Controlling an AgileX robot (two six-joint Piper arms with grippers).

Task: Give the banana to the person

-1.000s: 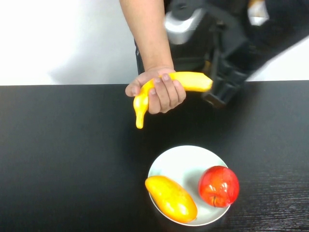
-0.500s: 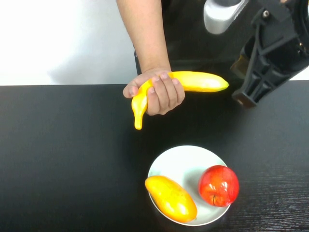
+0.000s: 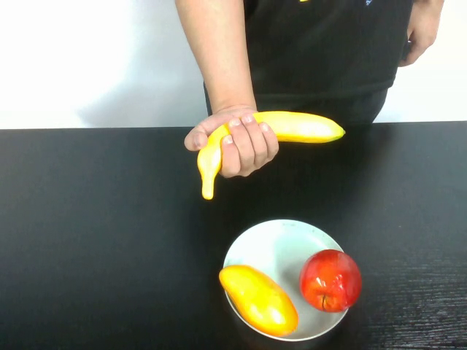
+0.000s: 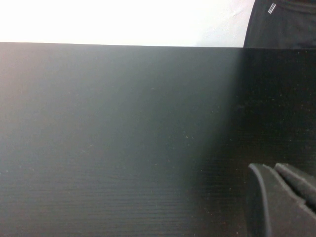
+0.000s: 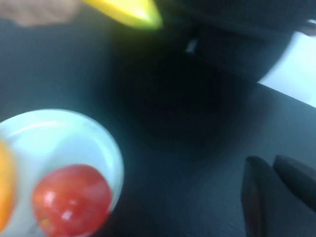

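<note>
Right end effector (image 5: 276, 190) apart from banana (image 5: 126, 12)

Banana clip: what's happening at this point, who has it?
The person holds the banana in one hand over the table's far edge. Neither gripper touches it: the right gripper is above the table near the plate, which holds an apple and an orange-yellow fruit; the left gripper is over bare table.
</note>
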